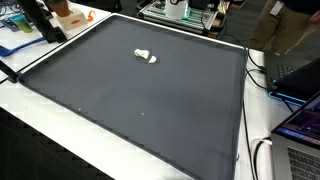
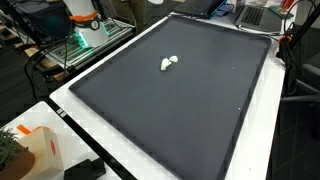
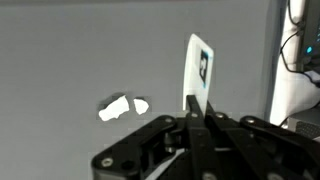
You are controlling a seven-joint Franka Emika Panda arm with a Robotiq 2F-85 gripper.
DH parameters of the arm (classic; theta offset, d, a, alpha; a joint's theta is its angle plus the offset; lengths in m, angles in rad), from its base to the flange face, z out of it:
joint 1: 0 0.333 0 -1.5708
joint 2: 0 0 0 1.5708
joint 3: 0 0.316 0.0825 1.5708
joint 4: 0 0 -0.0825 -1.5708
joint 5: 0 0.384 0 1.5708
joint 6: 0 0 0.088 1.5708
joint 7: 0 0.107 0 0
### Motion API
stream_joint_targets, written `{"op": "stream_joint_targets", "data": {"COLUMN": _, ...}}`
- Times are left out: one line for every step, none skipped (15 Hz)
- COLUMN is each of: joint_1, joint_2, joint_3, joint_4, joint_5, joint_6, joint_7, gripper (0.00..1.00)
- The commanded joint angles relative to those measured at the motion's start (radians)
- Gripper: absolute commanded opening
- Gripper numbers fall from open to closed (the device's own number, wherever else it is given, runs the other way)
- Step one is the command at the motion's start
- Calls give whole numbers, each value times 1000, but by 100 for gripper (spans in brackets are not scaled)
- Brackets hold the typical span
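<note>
White card (image 3: 199, 65), thin, with a dark printed mark on its face, stood upright between the fingers of the gripper (image 3: 196, 112) in the wrist view. Jaws were closed on the card's lower edge; no gap showed between them.

Neither gripper nor card appeared in the exterior views, so their height above the mat (image 3: 80, 50) could not be read directly. From the wrist view the card looked clear of the surface.

Two small white pieces (image 3: 122, 107) lay close together on the mat, apart from the card and nothing near them. They showed in both exterior views (image 1: 146, 56) (image 2: 169, 63), towards one end of the dark mat (image 1: 150, 110) (image 2: 190, 110).

Progress, as judged: the grasp was made and looked secure, and the card was lifted. Left undone: the card had not been set down or released, and the pieces sat untouched.
</note>
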Motion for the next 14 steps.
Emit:
{"op": "stream_joint_targets", "data": {"joint_1": 5, "joint_2": -88, "joint_3": 59, "joint_4": -193, "joint_5": -41, "joint_6": 284, "joint_7": 14, "gripper": 1}}
{"op": "stream_joint_targets", "data": {"joint_1": 10, "joint_2": -74, "joint_3": 85, "joint_4": -222, "joint_5": -62, "joint_6": 371, "joint_7": 35, "gripper": 1}}
{"op": "stream_joint_targets", "data": {"joint_1": 12, "joint_2": -56, "joint_3": 112, "joint_4": -242, "joint_5": -84, "joint_6": 458, "joint_7": 62, "gripper": 1}}
{"op": "stream_joint_targets", "data": {"joint_1": 1, "joint_2": -15, "joint_3": 150, "joint_4": -254, "joint_5": -113, "joint_6": 528, "joint_7": 127, "gripper": 1}}
{"op": "stream_joint_targets", "data": {"joint_1": 28, "joint_2": -26, "joint_3": 77, "joint_4": -208, "joint_5": -90, "joint_6": 430, "joint_7": 64, "gripper": 1}}
{"op": "stream_joint_targets", "data": {"joint_1": 32, "joint_2": -20, "joint_3": 90, "joint_4": -221, "joint_5": -100, "joint_6": 455, "joint_7": 85, "gripper": 4}}
{"op": "stream_joint_targets", "data": {"joint_1": 36, "joint_2": -16, "joint_3": 88, "joint_4": -217, "joint_5": -98, "joint_6": 454, "joint_7": 84, "gripper": 4}}
{"op": "stream_joint_targets", "data": {"joint_1": 35, "joint_2": -15, "joint_3": 81, "joint_4": -210, "joint_5": -97, "joint_6": 452, "joint_7": 83, "gripper": 4}}
{"op": "stream_joint_targets", "data": {"joint_1": 35, "joint_2": -15, "joint_3": 76, "joint_4": -204, "joint_5": -96, "joint_6": 452, "joint_7": 81, "gripper": 4}}
{"op": "stream_joint_targets", "data": {"joint_1": 34, "joint_2": -15, "joint_3": 73, "joint_4": -202, "joint_5": -95, "joint_6": 451, "joint_7": 80, "gripper": 1}}
{"op": "stream_joint_targets", "data": {"joint_1": 22, "joint_2": 18, "joint_3": 76, "joint_4": -183, "joint_5": -121, "joint_6": 477, "joint_7": 65, "gripper": 1}}
{"op": "stream_joint_targets", "data": {"joint_1": 13, "joint_2": 43, "joint_3": 79, "joint_4": -173, "joint_5": -154, "joint_6": 498, "joint_7": 47, "gripper": 1}}
{"op": "stream_joint_targets", "data": {"joint_1": 14, "joint_2": 67, "joint_3": 75, "joint_4": -164, "joint_5": -178, "joint_6": 515, "joint_7": 27, "gripper": 1}}
{"op": "stream_joint_targets", "data": {"joint_1": 26, "joint_2": 100, "joint_3": 60, "joint_4": -152, "joint_5": -186, "joint_6": 529, "joint_7": -6, "gripper": 1}}
